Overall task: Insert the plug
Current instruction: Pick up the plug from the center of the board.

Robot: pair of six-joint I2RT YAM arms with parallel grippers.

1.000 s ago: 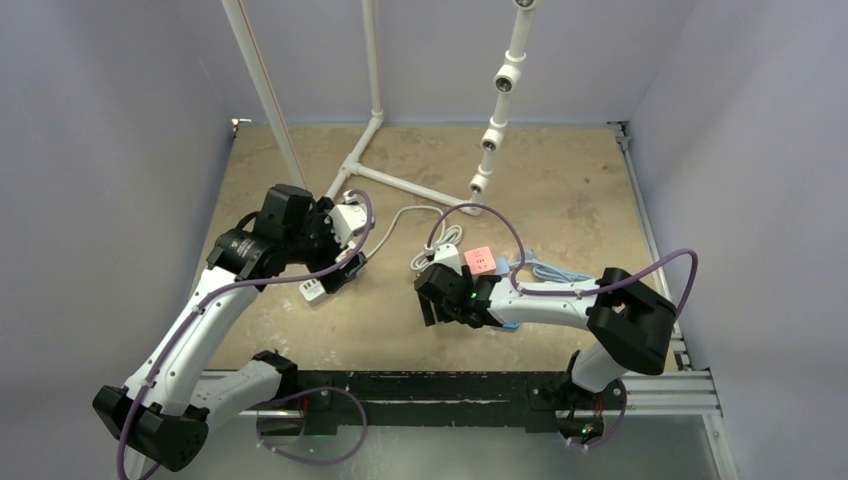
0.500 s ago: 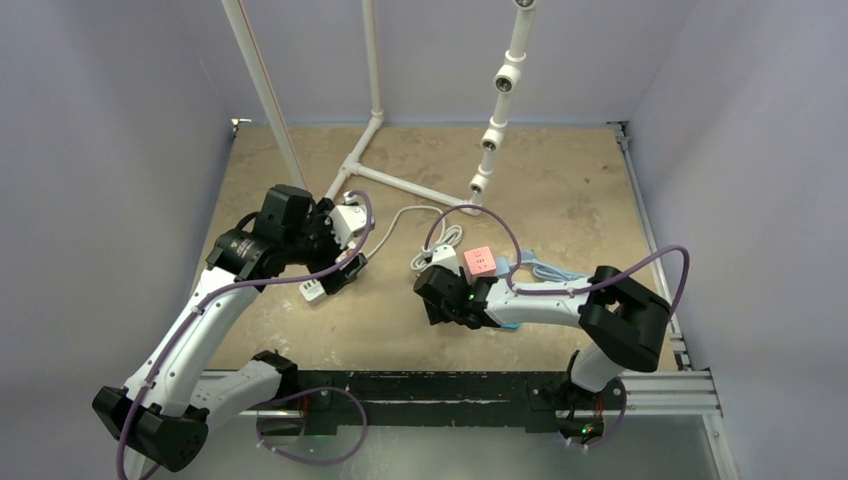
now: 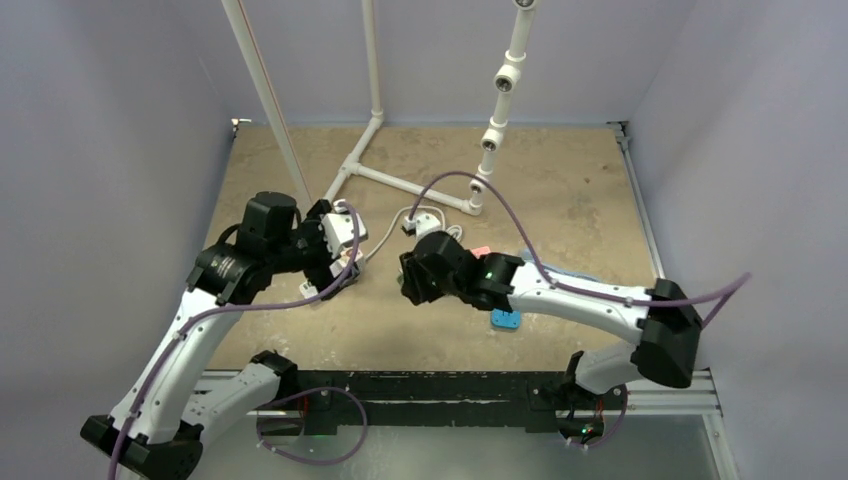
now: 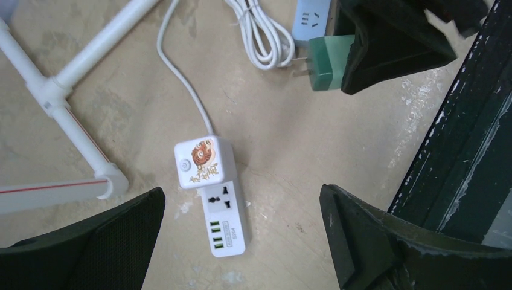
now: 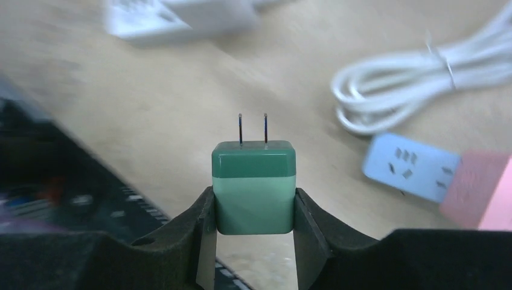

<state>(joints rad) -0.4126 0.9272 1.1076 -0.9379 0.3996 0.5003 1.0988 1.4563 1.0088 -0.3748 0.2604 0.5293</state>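
Observation:
The plug [image 5: 253, 187] is a two-tone green block with two metal prongs [image 5: 252, 128] pointing away from the camera. My right gripper [image 5: 253, 208] is shut on its lower half and holds it above the table. In the left wrist view the plug [image 4: 329, 63] hangs at the upper right, prongs pointing left. A white power strip [image 4: 211, 193] with a cartoon sticker, one socket [image 4: 218, 202] and green USB ports lies flat on the table. My left gripper [image 4: 241, 241] hovers above it, open and holding nothing. From above, the right gripper [image 3: 408, 278] faces the left gripper [image 3: 335, 262].
A coiled white cable [image 4: 265, 36] lies beyond the strip, next to a blue-and-pink socket block [image 5: 422, 169]. A white pipe frame [image 3: 400, 185] stands at the back. A small blue piece [image 3: 505, 320] lies under the right arm. The black front rail [image 4: 459, 151] runs close by.
My right gripper has closed on the green plug, lifted it and carried it left towards the left gripper. The left arm has moved only a little.

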